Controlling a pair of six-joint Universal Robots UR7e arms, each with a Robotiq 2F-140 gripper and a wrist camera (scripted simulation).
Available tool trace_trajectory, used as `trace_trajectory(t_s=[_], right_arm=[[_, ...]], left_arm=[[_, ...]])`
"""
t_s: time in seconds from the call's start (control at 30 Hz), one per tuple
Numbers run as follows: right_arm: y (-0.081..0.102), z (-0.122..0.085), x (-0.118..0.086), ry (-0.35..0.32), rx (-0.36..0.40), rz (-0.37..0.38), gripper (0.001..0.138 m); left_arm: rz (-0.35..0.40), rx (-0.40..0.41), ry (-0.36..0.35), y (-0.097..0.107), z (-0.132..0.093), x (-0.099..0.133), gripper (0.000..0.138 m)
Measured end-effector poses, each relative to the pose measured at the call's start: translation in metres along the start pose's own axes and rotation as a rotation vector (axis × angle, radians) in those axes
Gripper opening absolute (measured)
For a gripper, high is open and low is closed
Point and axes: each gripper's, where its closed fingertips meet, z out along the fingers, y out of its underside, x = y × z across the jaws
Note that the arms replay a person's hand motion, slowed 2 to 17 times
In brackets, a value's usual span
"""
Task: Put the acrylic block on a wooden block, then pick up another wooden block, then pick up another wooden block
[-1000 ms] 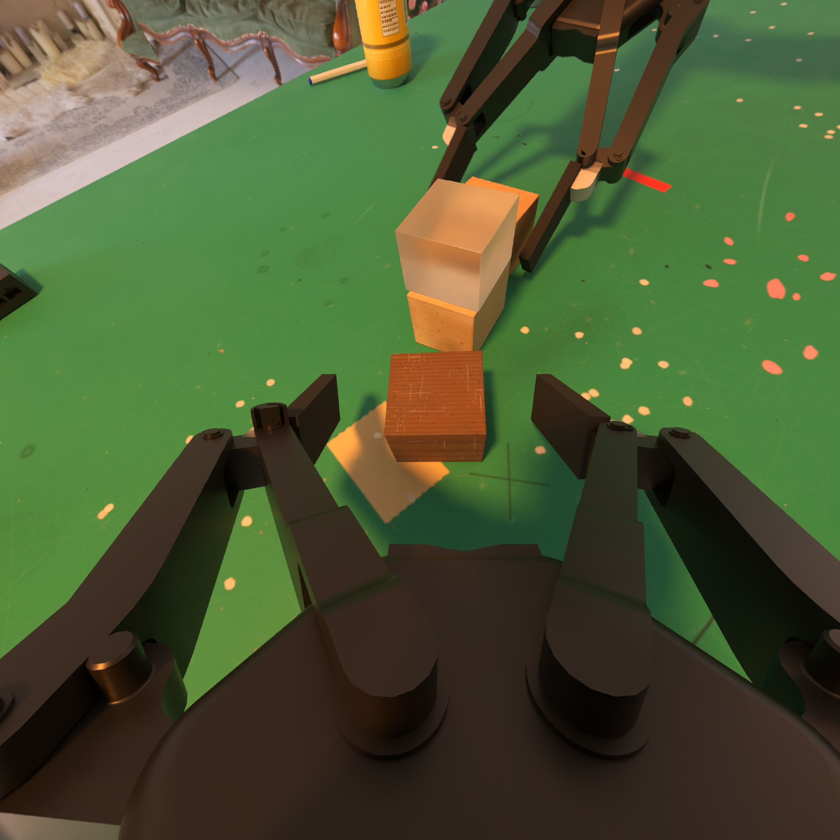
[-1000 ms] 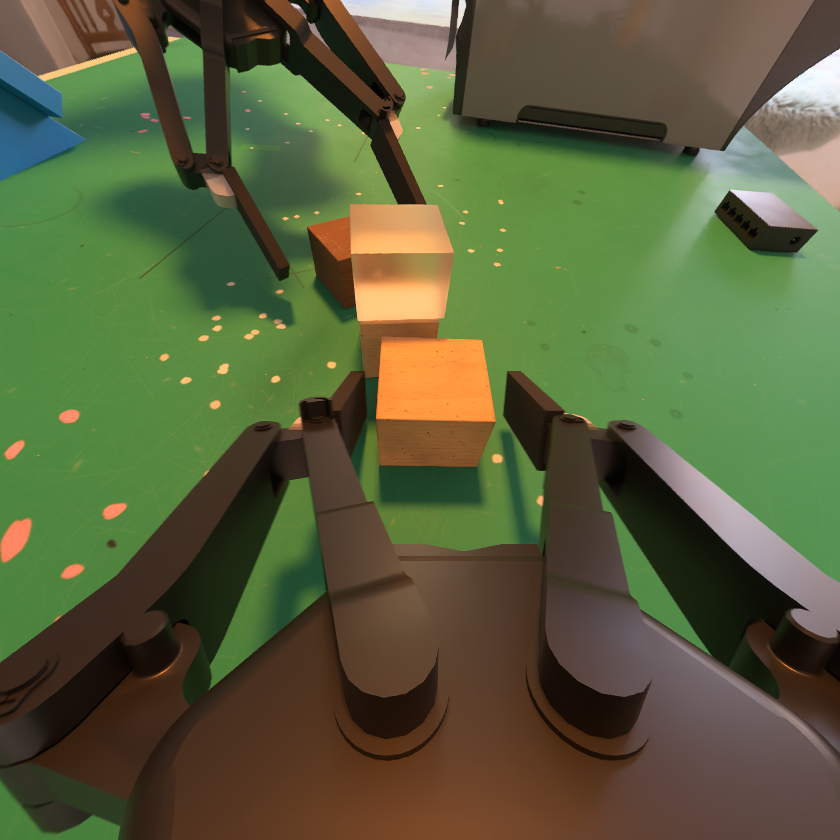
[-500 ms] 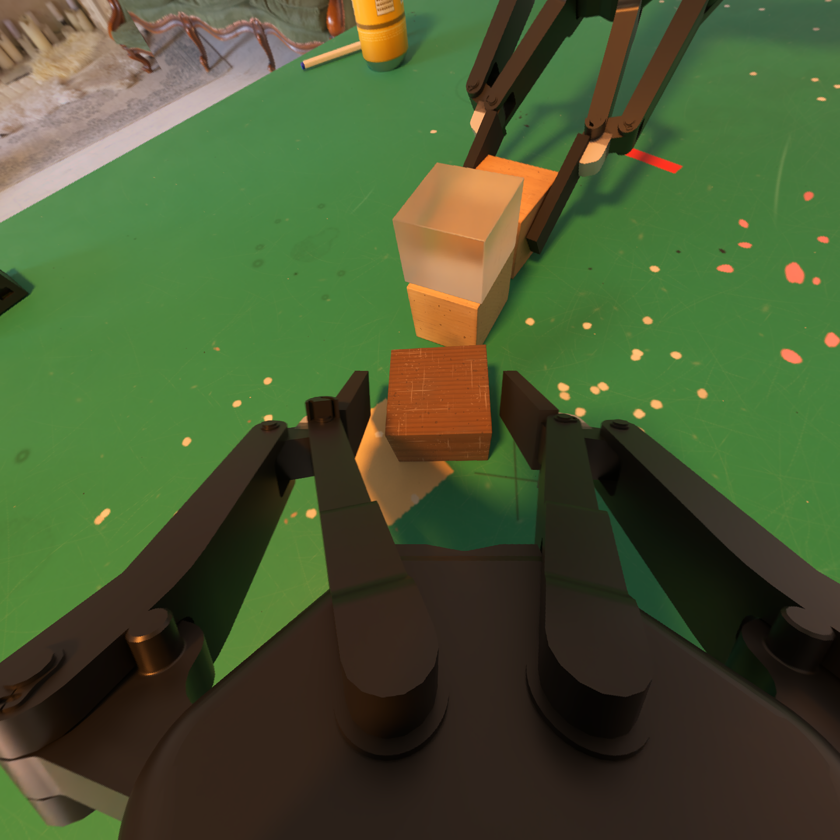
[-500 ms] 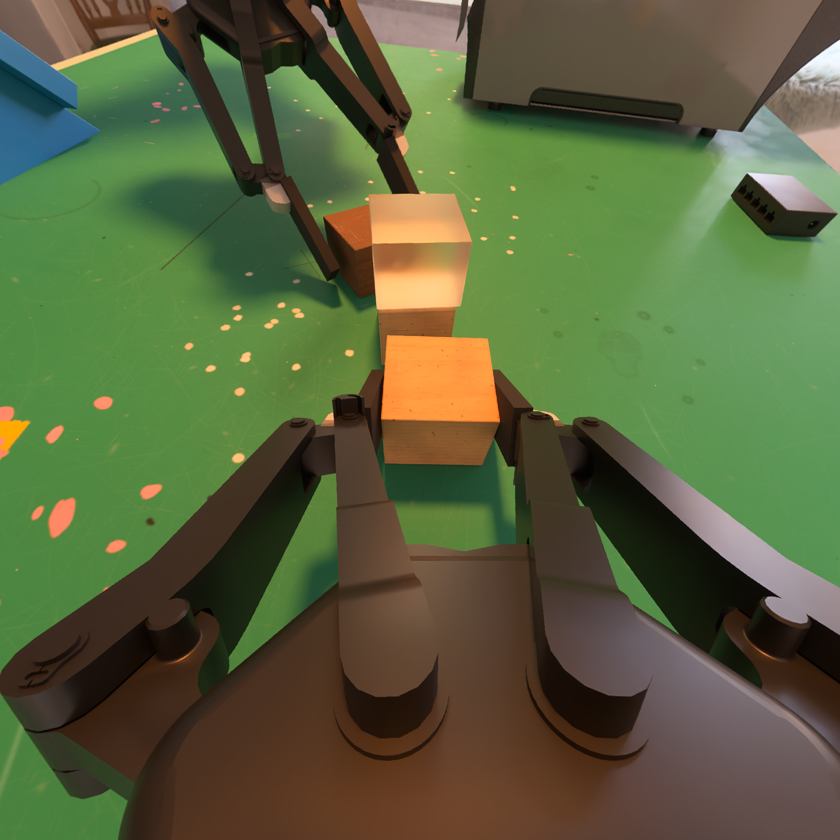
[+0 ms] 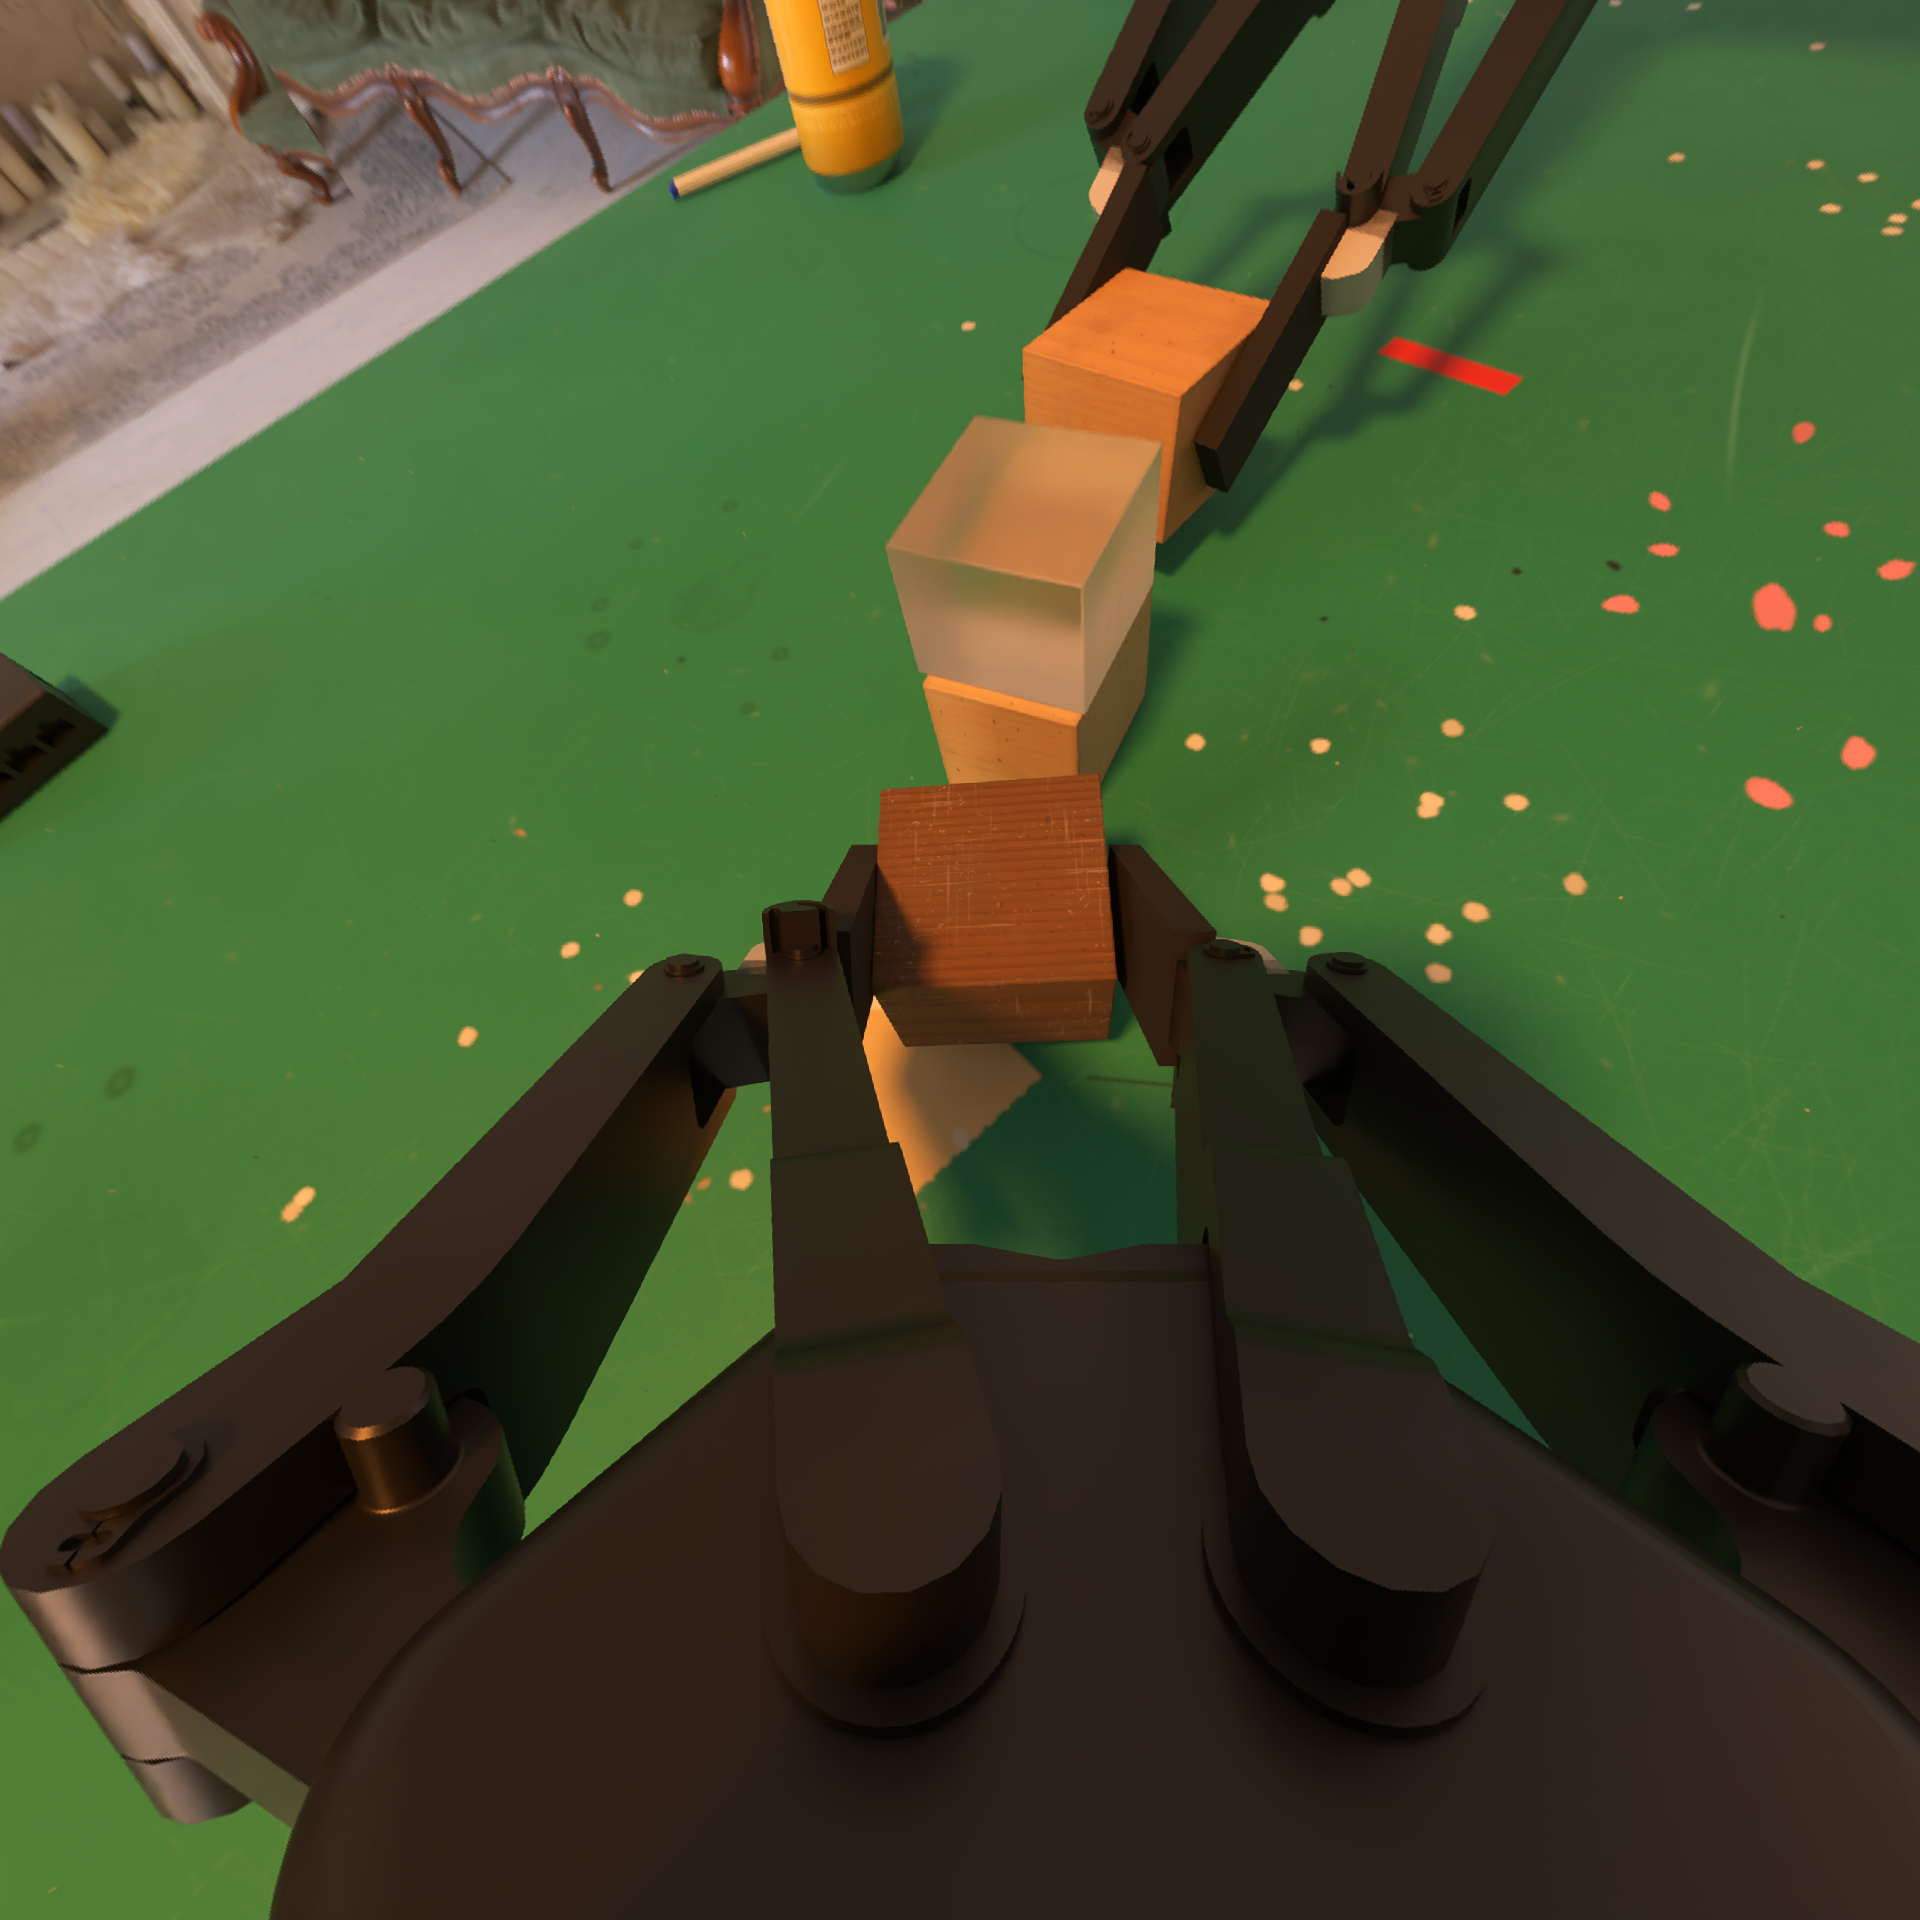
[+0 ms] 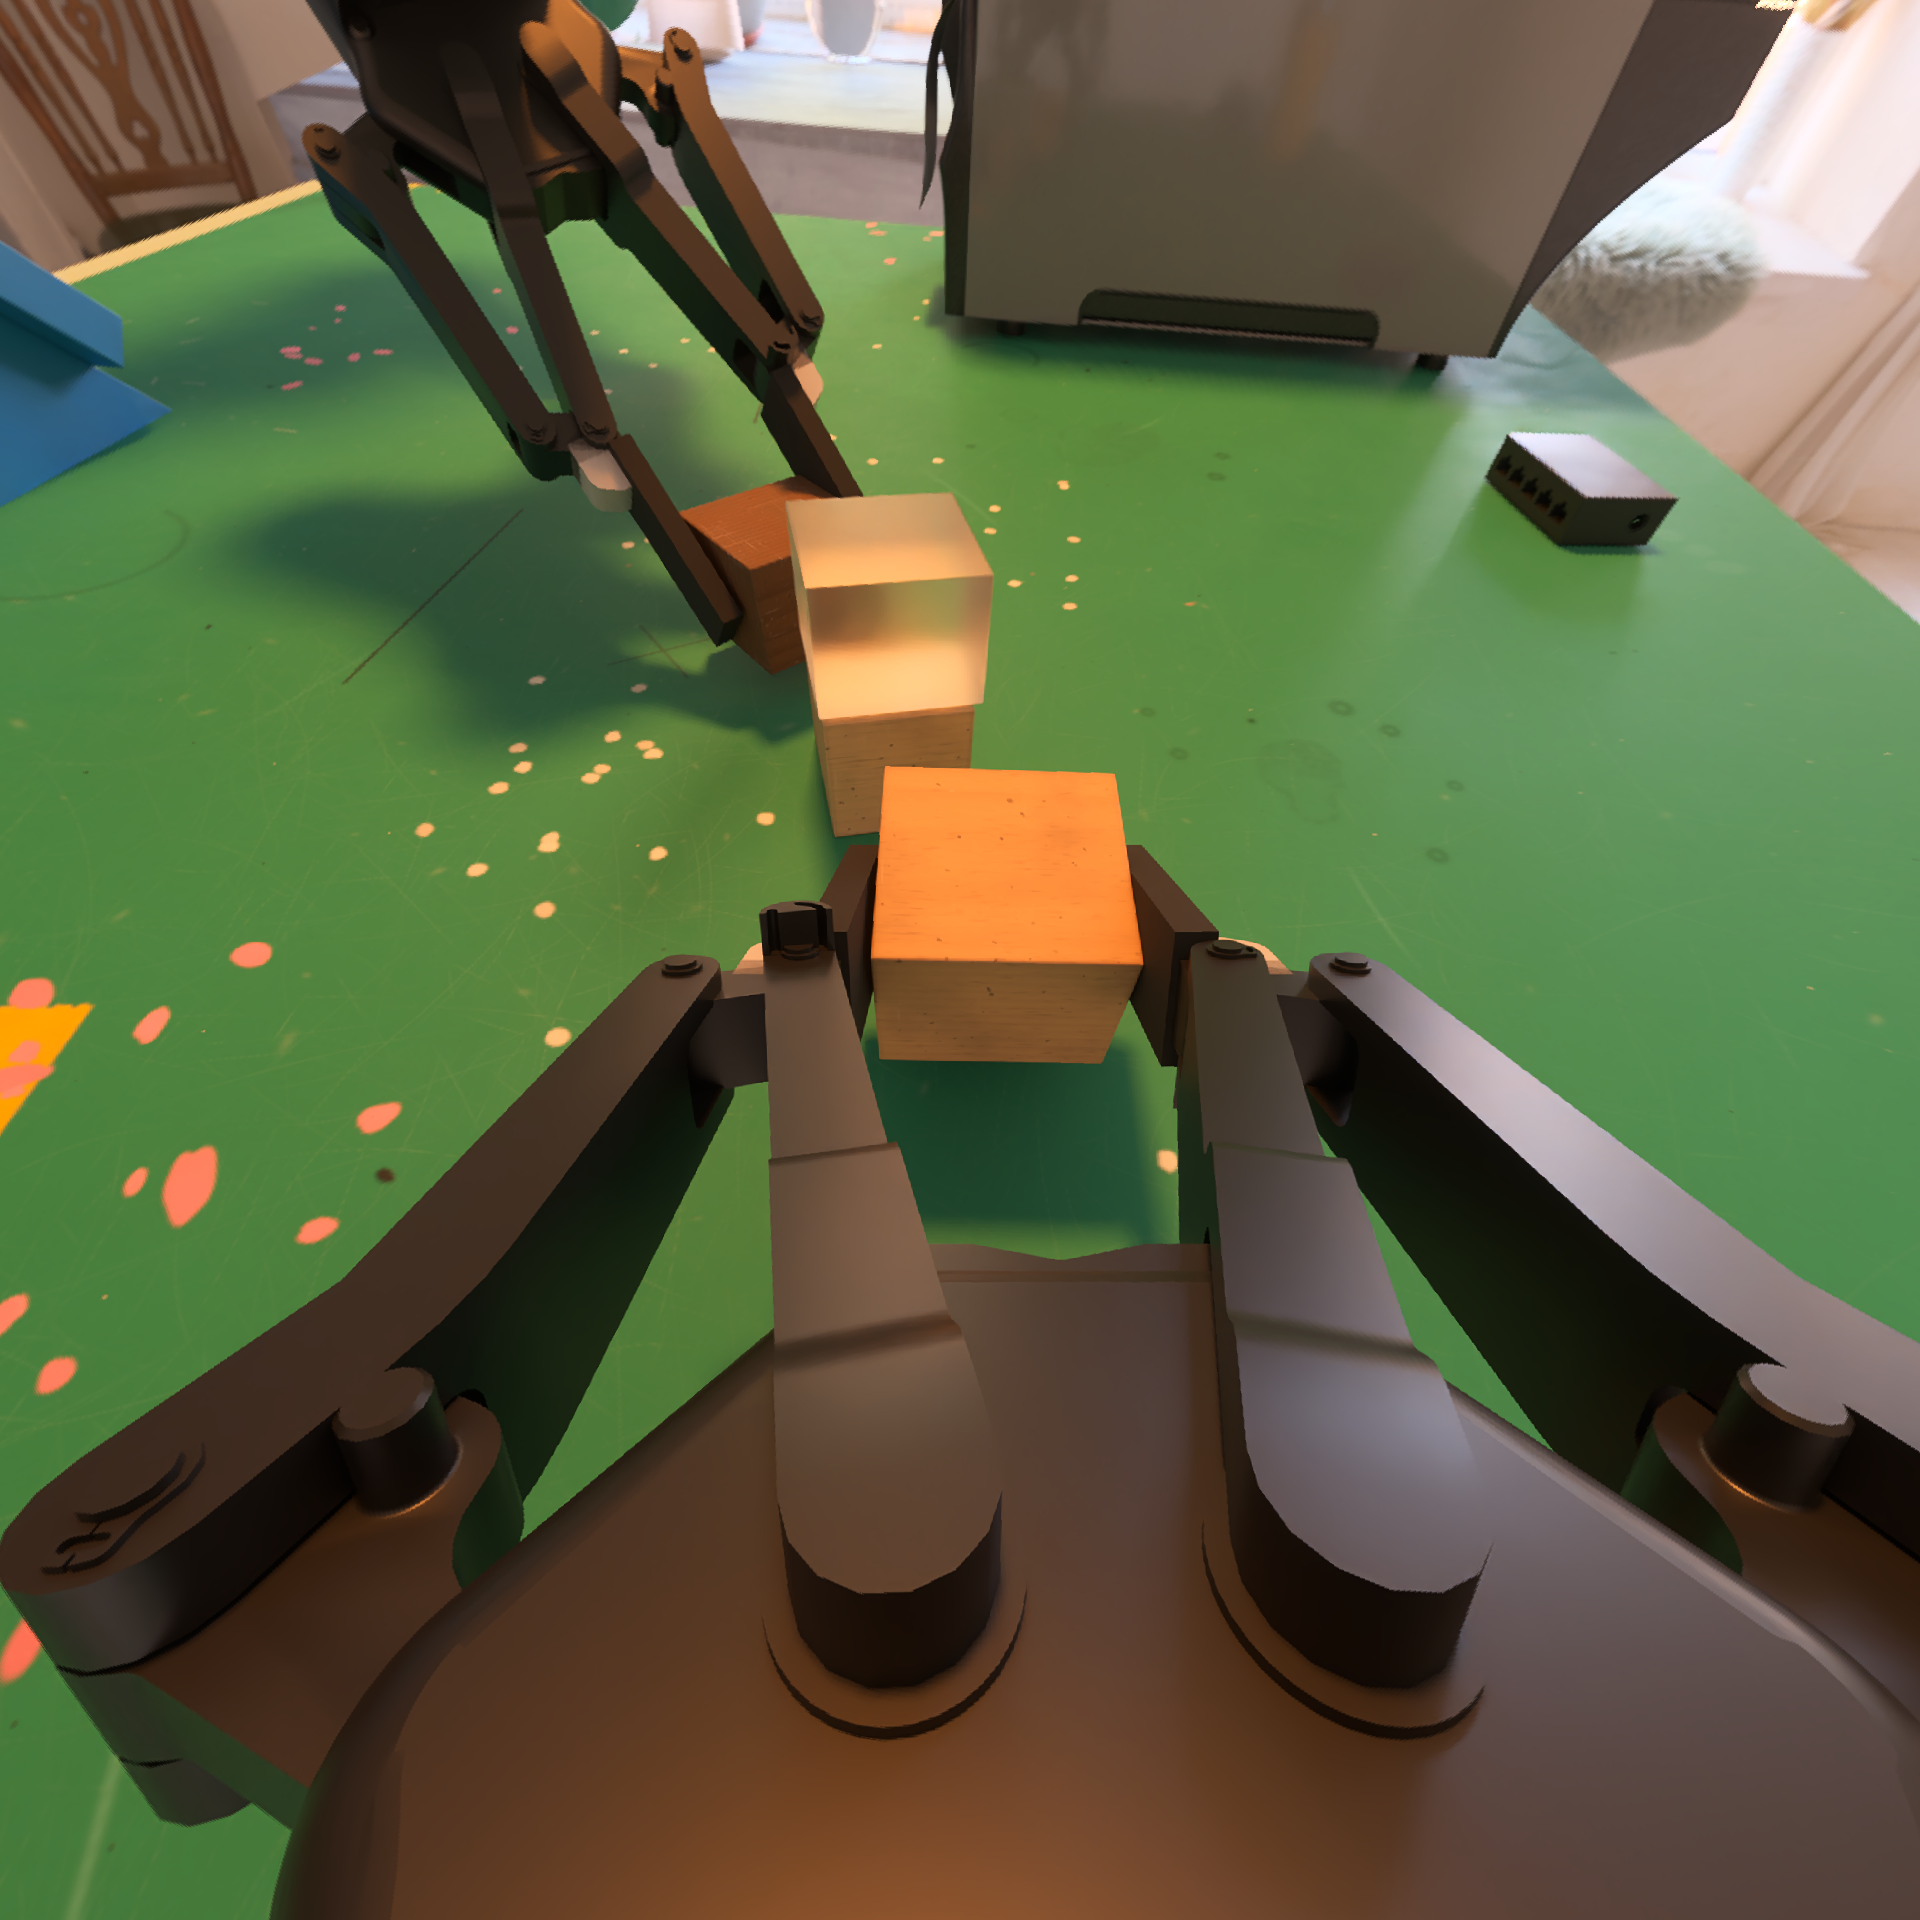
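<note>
A frosted acrylic block (image 5: 1023, 551) sits on a pale wooden block (image 5: 1013, 732) in the middle of the green table; both also show in the right wrist view, the acrylic block (image 6: 888, 603) on the pale block (image 6: 894, 758). My left gripper (image 5: 992, 925) is shut on a dark brown wooden block (image 5: 992, 904) and holds it off the table. My right gripper (image 6: 1003, 930) is shut on a light orange wooden block (image 6: 1003, 904), also raised. Each held block shows in the other view, the orange one (image 5: 1127, 358) and the brown one (image 6: 748, 561).
A yellow bottle (image 5: 836, 88) and a pencil (image 5: 732, 166) lie at the far table edge. A small black box (image 6: 1579, 488) and a large grey machine (image 6: 1278, 156) stand to the right. A blue object (image 6: 62, 384) is at the left. A red strip (image 5: 1449, 366) lies on the table.
Both grippers have closed on their wooden blocks, the right one first, and lifted them off the table. The acrylic stack has not moved.
</note>
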Motion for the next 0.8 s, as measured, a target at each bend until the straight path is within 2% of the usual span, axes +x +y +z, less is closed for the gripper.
trace_trajectory(t_s=[0.17,0.43,0.63,0.8], right_arm=[[-0.005,-0.011,0.006,0.04,0.039,0.012,0.058],[-0.009,-0.025,0.011,0.086,0.073,0.018,0.058],[-0.01,-0.031,0.013,0.106,0.08,0.023,0.058],[-0.009,-0.036,0.015,0.126,0.074,0.021,0.058]], left_arm=[[0.021,0.05,-0.021,-0.019,-0.018,-0.007,0.057],[0.042,0.139,-0.02,-0.061,-0.048,-0.013,0.057],[0.061,0.205,0.043,-0.098,-0.06,-0.006,0.057],[0.097,0.209,0.077,-0.119,-0.056,0.0,0.057]])
